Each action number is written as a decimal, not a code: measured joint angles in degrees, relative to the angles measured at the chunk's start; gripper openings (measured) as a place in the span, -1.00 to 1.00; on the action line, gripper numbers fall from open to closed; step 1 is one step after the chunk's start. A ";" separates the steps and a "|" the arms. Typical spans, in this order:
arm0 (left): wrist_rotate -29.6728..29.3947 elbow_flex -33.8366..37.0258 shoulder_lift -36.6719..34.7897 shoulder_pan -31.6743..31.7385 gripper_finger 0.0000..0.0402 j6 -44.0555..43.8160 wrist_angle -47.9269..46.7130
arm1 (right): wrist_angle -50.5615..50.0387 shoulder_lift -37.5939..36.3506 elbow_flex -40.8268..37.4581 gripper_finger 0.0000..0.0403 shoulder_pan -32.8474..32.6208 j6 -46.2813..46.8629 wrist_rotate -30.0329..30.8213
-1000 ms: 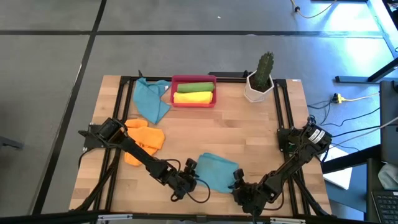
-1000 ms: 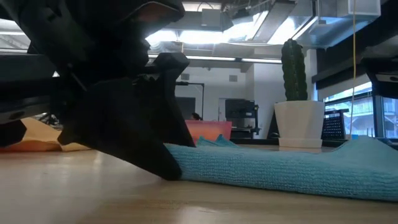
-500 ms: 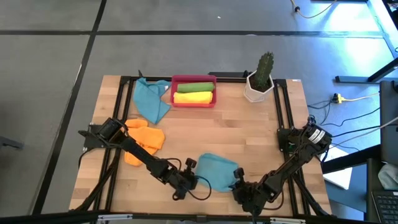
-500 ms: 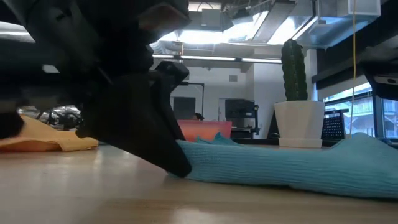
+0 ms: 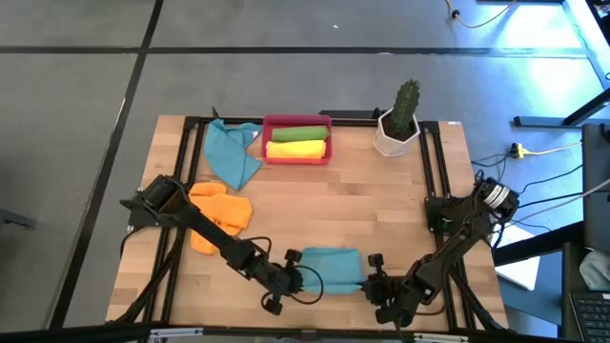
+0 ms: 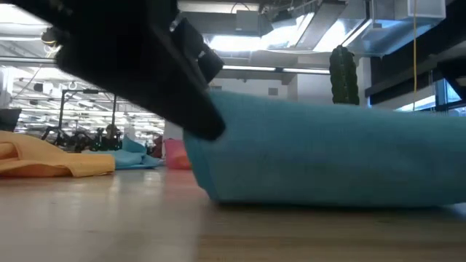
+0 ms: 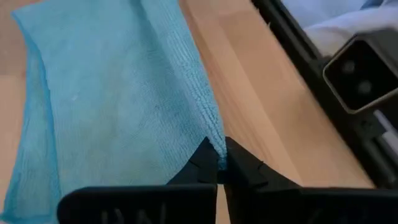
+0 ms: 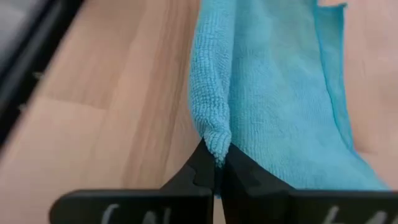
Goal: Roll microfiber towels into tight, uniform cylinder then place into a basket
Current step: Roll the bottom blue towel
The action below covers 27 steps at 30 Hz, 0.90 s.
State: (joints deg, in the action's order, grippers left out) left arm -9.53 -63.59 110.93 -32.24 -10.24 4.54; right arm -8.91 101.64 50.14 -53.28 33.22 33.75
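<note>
While both arms reach to the table's [image 5: 286, 205] front edge, the left gripper [image 7: 217, 163] and the right gripper [image 8: 216, 160] each have their fingers clamped on one near corner of a teal towel [image 5: 332, 269], which lies midway along that edge. This looks like the start of a roll; the next move likely calls for both grippers turning the pinched edge over evenly. At the back edge, the red basket [image 5: 296, 156] already holds a green and a yellow roll. In the low view the towel blocks nearly everything behind it.
</note>
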 joint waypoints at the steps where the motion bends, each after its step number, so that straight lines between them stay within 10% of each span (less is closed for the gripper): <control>1: 0.88 -0.04 -0.10 0.42 -1.00 -0.82 -0.02 | 1.26 -0.52 -1.05 -0.97 -0.05 1.28 -0.23; 20: 18.46 -0.05 0.21 6.35 -1.00 -10.67 -0.75 | 55.31 -1.38 -23.45 -0.97 4.00 12.69 -15.94; 27: 17.77 -0.11 0.12 6.95 -1.00 -14.01 -2.27 | 49.24 -1.46 -25.11 -0.96 4.94 20.36 -11.36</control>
State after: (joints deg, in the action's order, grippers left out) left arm 8.24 -63.70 111.04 -25.29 -24.25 2.26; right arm 40.33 100.18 25.04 -48.34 53.58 22.40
